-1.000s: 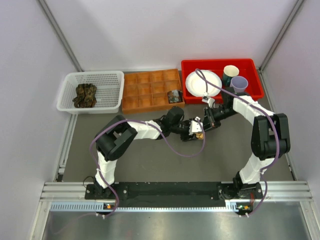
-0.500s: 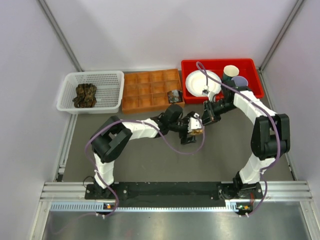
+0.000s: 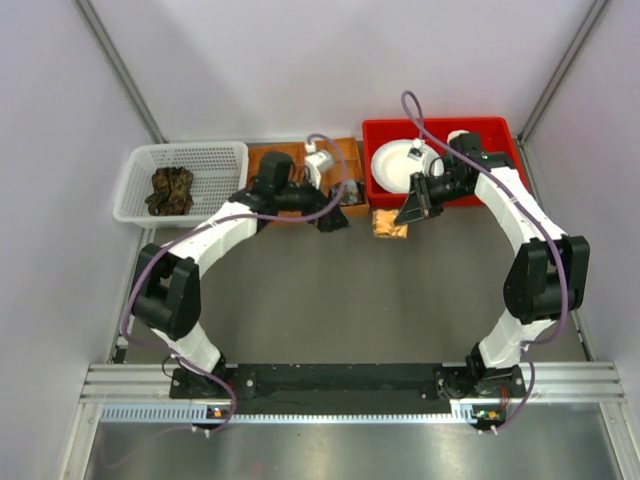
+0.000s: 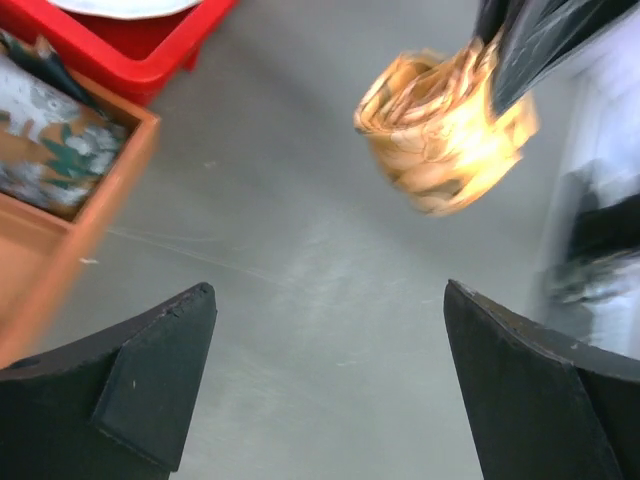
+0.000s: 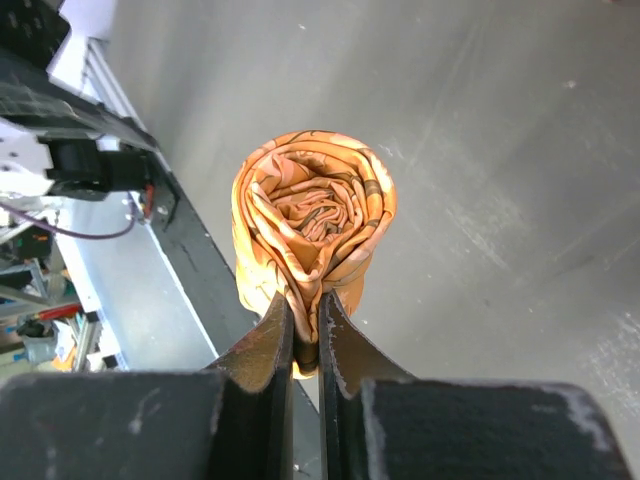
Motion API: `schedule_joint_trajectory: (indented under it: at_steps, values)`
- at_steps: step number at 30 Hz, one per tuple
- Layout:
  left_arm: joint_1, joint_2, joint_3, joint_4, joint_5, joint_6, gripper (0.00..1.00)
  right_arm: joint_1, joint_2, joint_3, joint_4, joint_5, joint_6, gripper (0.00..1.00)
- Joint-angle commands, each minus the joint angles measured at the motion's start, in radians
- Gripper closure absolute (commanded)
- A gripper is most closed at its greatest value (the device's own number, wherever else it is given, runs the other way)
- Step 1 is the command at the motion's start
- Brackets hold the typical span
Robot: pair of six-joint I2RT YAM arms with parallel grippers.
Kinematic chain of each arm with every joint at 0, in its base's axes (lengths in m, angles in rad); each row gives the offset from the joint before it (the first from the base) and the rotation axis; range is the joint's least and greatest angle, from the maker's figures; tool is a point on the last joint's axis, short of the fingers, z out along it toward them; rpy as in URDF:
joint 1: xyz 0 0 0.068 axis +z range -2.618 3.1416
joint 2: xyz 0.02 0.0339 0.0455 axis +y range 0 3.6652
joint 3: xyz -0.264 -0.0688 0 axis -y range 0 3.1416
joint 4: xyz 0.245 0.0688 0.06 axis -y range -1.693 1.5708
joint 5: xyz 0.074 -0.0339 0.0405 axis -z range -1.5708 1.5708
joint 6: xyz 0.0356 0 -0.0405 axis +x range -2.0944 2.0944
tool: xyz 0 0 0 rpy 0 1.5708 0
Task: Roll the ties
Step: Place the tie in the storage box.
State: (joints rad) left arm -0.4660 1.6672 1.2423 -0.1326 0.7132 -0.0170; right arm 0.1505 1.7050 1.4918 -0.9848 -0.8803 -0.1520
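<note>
"Tan-orange tie first: where did it sit?"

"It was wound into a tight roll, just in front of the red bin and just right of the brown tray's near corner, as seen from above. Whether it rested on the grey table or hung a little over it, I could not tell."

"Who had hold of it?"

"The right gripper did. Its fingers were pinched together on the outer layers at the roll's edge, and the spiral end faced the wrist camera."

"And the left gripper?"

"It was spread wide with nothing between the fingers. It hung over bare table by the tray's near right corner, apart from the roll. Its own view was blurred, but the roll showed up ahead with a dark finger of the other arm on it."

"Any other ties about?"

"A dark patterned tie lay in the tray's near right compartment. A dark green-brown bundle lay in the white basket at the far left, but I could not count the ties in it. A white plate lay in the red bin."
</note>
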Motion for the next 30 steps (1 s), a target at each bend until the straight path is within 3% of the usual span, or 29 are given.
schedule_joint_trajectory:
  at_steps: [1, 2, 4, 7, 11, 16, 20, 27, 30]
  values:
    - [0.101, 0.006, 0.005, 0.169, 0.306, -0.475, 0.01, 0.008, -0.058, 0.050, 0.075, -0.091, 0.072, 1.00]
    - [0.102, 0.012, -0.024, 0.236, 0.336, -0.611, 0.01, 0.008, -0.061, 0.045, 0.087, -0.107, 0.110, 1.00]
    - [0.095, 0.017, -0.059, 0.410, 0.336, -0.734, 0.01, 0.012, -0.064, 0.024, 0.126, -0.135, 0.144, 1.00]
    - [0.084, 0.052, -0.073, 0.506, 0.339, -0.793, 0.01, 0.020, -0.068, 0.013, 0.136, -0.169, 0.167, 1.00]
    - [0.061, 0.109, -0.075, 0.691, 0.359, -0.981, 0.01, 0.043, -0.087, -0.011, 0.166, -0.200, 0.202, 1.00]
    - [0.017, 0.157, -0.075, 0.755, 0.385, -1.070, 0.01, 0.064, -0.111, -0.045, 0.190, -0.221, 0.230, 1.00]
    - [-0.010, 0.174, -0.122, 0.953, 0.391, -1.186, 0.01, 0.066, -0.119, -0.047, 0.187, -0.218, 0.229, 1.00]
    - [-0.048, 0.197, -0.101, 1.001, 0.387, -1.213, 0.01, 0.069, -0.139, -0.064, 0.224, -0.235, 0.262, 1.00]
    - [-0.059, 0.204, -0.098, 1.030, 0.379, -1.227, 0.10, 0.070, -0.146, -0.071, 0.222, -0.238, 0.264, 1.00]
